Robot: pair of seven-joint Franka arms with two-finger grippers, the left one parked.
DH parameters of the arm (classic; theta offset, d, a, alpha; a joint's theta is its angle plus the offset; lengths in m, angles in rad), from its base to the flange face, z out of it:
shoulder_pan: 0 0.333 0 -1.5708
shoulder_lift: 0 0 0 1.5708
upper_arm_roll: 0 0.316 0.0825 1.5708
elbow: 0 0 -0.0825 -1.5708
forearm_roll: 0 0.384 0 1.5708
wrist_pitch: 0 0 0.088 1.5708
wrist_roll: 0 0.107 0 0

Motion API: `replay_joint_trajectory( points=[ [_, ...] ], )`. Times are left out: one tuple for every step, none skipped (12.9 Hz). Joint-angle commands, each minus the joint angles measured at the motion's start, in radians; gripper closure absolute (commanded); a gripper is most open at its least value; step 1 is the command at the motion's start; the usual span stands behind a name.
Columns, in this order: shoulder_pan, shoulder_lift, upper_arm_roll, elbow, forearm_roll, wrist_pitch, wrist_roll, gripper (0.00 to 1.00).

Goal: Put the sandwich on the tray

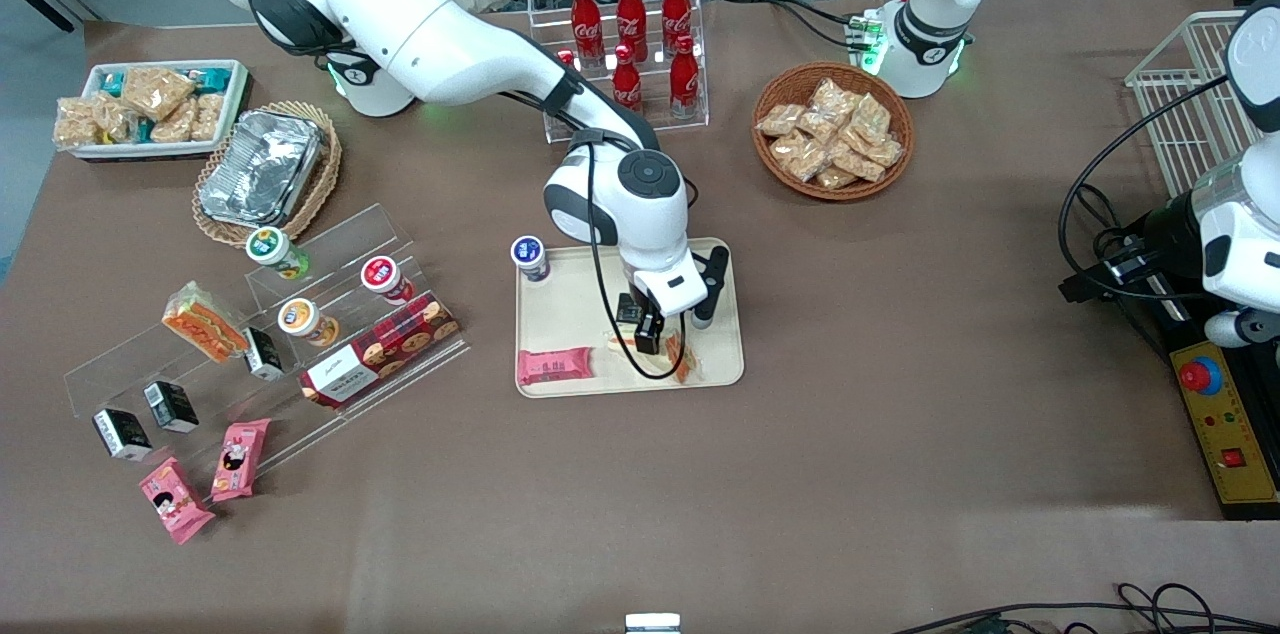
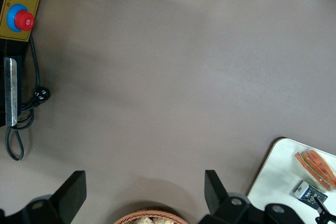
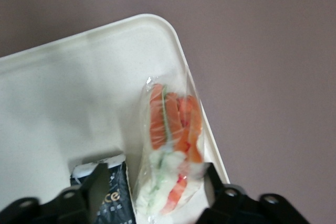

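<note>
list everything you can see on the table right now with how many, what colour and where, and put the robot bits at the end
sandwiches: two, white with orange filling, one on the tray's corner, one on the clear stand
tray: one, cream, table middle
pink snack bar: one, on the tray
cup: one, blue-lidded, on the tray
cola bottles: six, red, in a clear rack
basket: one, brown, holding snack packs
foil container: one, silver, toward the working arm's end
clear stepped stand: one, holding cups, a biscuit box and small cartons
gripper: one, black, open, low over the tray around the sandwich

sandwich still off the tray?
No. In the right wrist view the sandwich lies on the tray by its rim, with the hand just above it, fingers spread on either side.
</note>
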Motion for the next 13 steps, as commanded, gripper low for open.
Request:
replay_joint_trajectory(
  points=[
    [-0.010,-0.042,0.001,-0.001,-0.013,-0.092,0.029,0.02],
    [-0.011,-0.060,0.004,-0.001,-0.013,-0.134,0.023,0.02],
    [-0.004,-0.072,0.004,0.002,-0.013,-0.154,0.026,0.02],
    [-0.004,-0.085,0.004,0.005,-0.013,-0.157,0.032,0.02],
    [-0.011,-0.105,0.004,0.007,-0.012,-0.159,0.029,0.02],
    [-0.025,-0.109,0.008,0.008,-0.004,-0.160,0.018,0.02],
    [-0.043,-0.126,0.008,0.008,0.055,-0.163,0.018,0.02],
    [-0.047,-0.155,-0.002,0.010,0.127,-0.172,0.015,0.02],
    [-0.080,-0.187,-0.002,0.011,0.160,-0.198,0.015,0.02],
    [-0.103,-0.209,0.000,0.011,0.163,-0.221,0.017,0.02],
    [-0.125,-0.235,0.000,0.011,0.187,-0.250,0.018,0.02],
    [-0.148,-0.265,-0.002,0.013,0.232,-0.292,0.021,0.02],
    [-0.160,-0.295,-0.006,0.016,0.282,-0.342,0.024,0.02]
  ],
)
